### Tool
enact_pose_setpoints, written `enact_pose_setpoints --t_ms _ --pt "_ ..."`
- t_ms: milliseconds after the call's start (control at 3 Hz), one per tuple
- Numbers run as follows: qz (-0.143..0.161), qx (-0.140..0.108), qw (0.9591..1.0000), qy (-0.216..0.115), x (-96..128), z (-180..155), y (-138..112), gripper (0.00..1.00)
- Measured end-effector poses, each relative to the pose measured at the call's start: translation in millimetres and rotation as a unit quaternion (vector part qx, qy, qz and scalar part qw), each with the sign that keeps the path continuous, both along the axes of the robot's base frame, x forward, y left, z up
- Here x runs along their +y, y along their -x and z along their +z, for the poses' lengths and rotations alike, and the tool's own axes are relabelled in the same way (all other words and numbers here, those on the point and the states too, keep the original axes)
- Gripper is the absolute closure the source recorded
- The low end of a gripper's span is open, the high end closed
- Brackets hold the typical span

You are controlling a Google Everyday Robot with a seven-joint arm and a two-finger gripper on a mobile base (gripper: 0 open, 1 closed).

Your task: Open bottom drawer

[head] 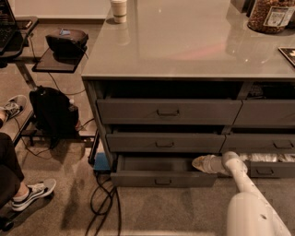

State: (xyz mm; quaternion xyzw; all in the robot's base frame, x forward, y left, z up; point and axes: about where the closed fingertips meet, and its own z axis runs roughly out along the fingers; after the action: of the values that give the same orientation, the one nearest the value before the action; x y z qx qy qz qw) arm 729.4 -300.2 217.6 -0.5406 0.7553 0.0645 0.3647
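The bottom drawer (pixel 161 179) of the left stack is pulled out a little, showing a strip of its flat grey interior (pixel 154 163). Its slim front panel carries a small loop pull (pixel 162 181) at the centre. My gripper (pixel 199 162) is at the end of the white arm (pixel 239 184) that reaches in from the lower right. It sits at the right end of the open drawer, just above the front panel's top edge.
Two taller drawers (pixel 168 112) (pixel 165 143) sit above it, under a grey counter (pixel 184 41) with a cup (pixel 119 9) and jar (pixel 272 16). The neighbouring drawer (pixel 269 167) is open too. Cables (pixel 103 193), black bag (pixel 53 113) and a person's shoes (pixel 34 193) lie left.
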Motion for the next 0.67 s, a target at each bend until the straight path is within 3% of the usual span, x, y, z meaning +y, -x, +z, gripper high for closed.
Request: enact_pose_setpoints --t_ms 667 --pt "0.015 0.032 0.9989 0.030 6.5 -28.4 -8.4 1.00"
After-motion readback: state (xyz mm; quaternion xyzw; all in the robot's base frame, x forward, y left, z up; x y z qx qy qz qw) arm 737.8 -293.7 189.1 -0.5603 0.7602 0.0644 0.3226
